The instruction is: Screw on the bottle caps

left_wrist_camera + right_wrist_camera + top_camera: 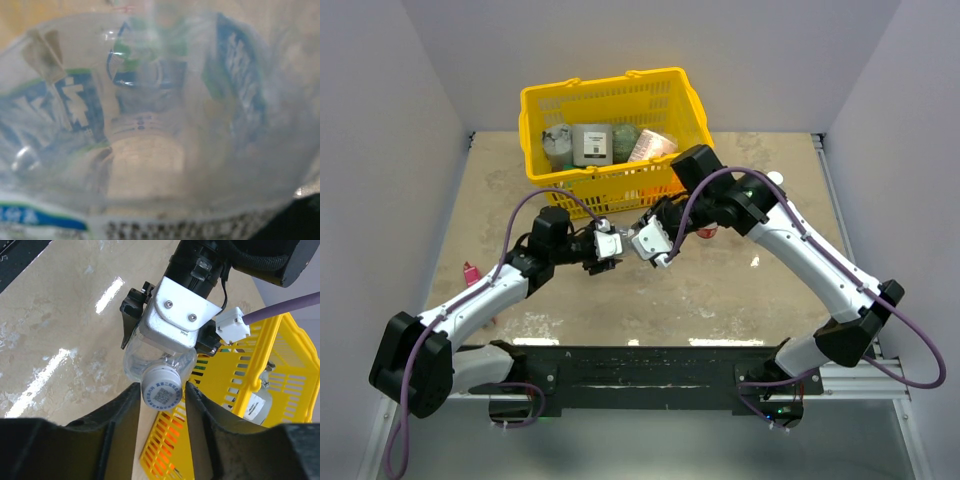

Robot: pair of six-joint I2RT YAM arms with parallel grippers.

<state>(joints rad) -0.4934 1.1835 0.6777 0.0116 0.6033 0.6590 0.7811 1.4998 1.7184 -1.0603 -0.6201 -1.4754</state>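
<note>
— What have the left jaws got?
— They're clenched round a clear bottle (pixel 160 125) with a blue, green and white label. It's held up off the tabletop (pixel 740 290), just in front of the yellow basket (pixel 535 110).
— How does it lie?
— On its side, long axis running left to right, neck pointing right.
— And the right jaws?
— Closing in on the white cap (pixel 161 388) sitting on that neck. Its flat top, printed with a small code, faces the wrist camera.
</note>
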